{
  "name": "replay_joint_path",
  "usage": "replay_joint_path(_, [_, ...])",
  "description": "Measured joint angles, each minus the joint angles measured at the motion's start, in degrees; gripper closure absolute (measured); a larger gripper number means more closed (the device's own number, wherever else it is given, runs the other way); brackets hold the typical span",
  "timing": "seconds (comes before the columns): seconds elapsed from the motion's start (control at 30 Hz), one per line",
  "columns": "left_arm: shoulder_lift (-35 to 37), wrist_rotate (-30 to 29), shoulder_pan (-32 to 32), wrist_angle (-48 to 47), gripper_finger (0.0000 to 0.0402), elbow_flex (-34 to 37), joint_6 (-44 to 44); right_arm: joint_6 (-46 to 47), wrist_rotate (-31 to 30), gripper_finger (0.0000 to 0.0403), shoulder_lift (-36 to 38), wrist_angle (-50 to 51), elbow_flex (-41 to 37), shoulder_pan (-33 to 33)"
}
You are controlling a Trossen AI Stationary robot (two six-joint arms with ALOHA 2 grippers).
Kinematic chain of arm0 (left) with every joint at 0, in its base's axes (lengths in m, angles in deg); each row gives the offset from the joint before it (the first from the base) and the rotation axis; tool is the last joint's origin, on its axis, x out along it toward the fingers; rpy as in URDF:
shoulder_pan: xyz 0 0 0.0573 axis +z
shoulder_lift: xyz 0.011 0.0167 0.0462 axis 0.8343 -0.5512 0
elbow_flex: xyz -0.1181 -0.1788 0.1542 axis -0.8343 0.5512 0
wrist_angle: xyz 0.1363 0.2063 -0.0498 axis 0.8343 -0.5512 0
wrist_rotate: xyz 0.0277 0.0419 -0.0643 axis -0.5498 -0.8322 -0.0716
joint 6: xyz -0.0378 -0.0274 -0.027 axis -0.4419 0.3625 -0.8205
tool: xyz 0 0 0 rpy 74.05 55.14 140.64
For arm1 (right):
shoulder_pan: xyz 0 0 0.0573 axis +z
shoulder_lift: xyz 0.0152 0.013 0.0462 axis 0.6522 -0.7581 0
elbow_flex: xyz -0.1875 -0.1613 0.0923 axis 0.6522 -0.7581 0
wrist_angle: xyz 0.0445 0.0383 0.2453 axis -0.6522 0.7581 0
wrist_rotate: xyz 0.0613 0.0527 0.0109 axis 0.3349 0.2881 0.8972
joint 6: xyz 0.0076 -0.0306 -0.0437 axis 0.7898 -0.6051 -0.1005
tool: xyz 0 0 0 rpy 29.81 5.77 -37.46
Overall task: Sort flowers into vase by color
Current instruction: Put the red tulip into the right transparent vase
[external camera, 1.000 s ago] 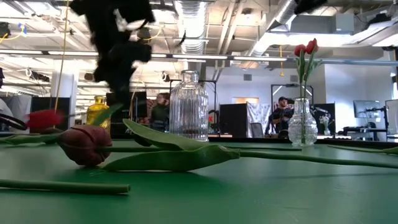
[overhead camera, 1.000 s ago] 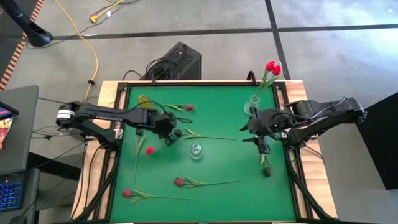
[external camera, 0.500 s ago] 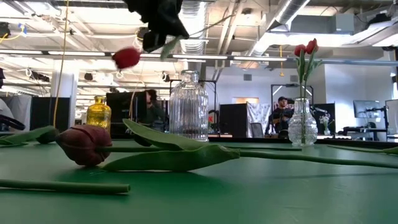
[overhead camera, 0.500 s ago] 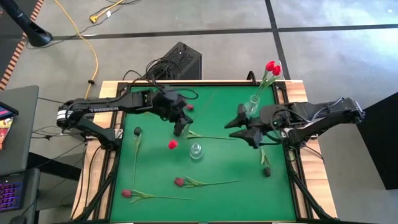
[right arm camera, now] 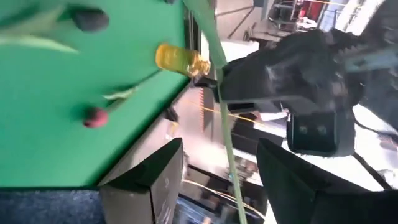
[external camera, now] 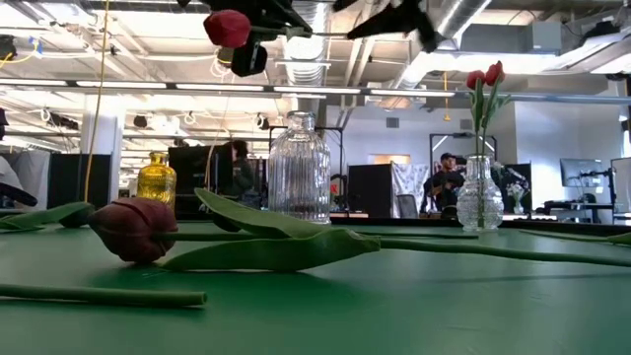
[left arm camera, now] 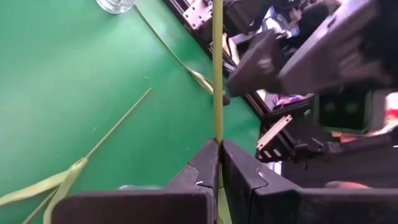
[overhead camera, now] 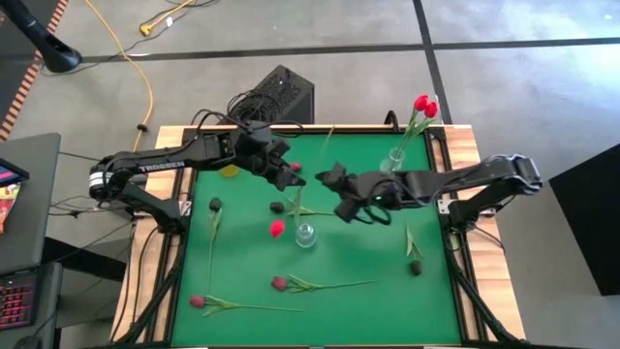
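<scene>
Just above centre of the high view, the left gripper (overhead camera: pixel 282 175) is clenched on a red tulip (overhead camera: pixel 277 228) held aloft, its bud hanging low, while the right gripper (overhead camera: pixel 341 184), fingers spread, brackets the thin green stem, apparently for a handover, so it must close next.

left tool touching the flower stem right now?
Touching. The left wrist view shows the left tool shut on the thin green stem, which runs straight up from between its fingers.
</scene>
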Motion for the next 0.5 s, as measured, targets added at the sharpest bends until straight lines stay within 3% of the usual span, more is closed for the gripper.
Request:
replay_joint_path(0.27, [0.0, 0.1, 0.0, -0.1, 0.0401, 0.0, -0.7, -9.6, -5.1, 0.0184, -7.7, -12.9, 0.0, -0.8])
replay_joint_path(0.5, [0.0, -1.4, 0.0, -0.4, 0.0401, 0.0, -0.6, -10.7, -6.3, 0.0237, -9.8, -14.6, 0.0, -0.6])
